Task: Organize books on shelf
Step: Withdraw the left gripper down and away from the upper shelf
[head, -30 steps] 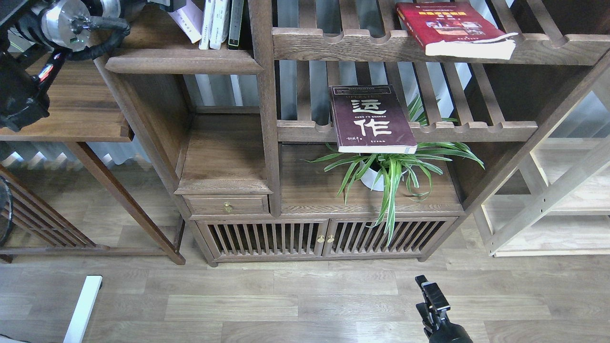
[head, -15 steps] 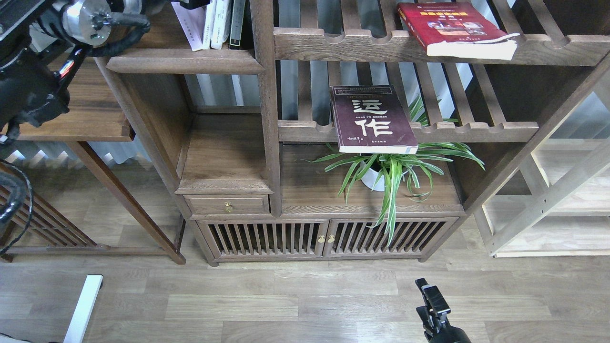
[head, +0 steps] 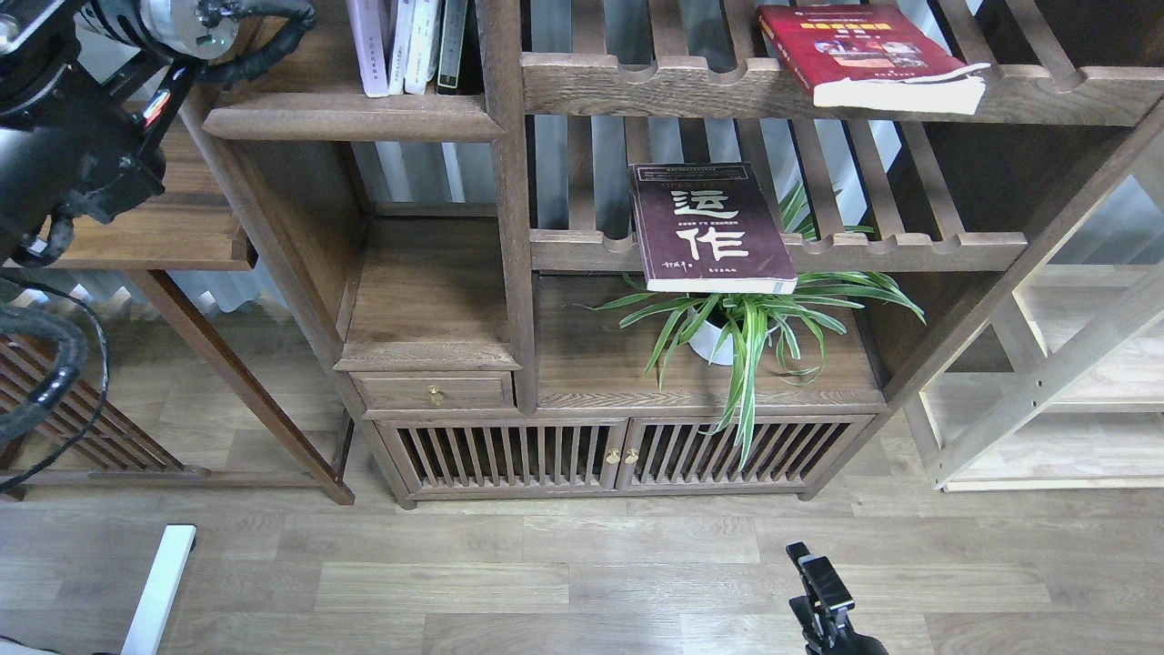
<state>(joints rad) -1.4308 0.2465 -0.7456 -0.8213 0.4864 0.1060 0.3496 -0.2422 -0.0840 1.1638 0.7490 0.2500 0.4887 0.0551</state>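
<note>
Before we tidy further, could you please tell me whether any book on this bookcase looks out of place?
Two do. The dark maroon paperback with white Chinese characters lies flat on the lower slatted rack, overhanging its front rail above the green potted plant. The thick red paperback lies flat on the upper slatted rack, its corner jutting out.

Brightness: even, soft daylight, nothing dim.
Source: pale gaps behind the slatted dark brown wooden racks (head: 773, 241), 12 o'clock.
Glare: sheen on the grey-brown wood plank floor (head: 582, 582) at 6 o'clock; pale unfinished wooden frame (head: 1073, 382) at 3 o'clock looks washed out.
Shadows: soft, under the shelf boards and behind the green striped spider plant (head: 755, 327).
Focus: sharp at centre.
Distortion: wide-angle, uprights lean outward at 3 and 9 o'clock.
</note>
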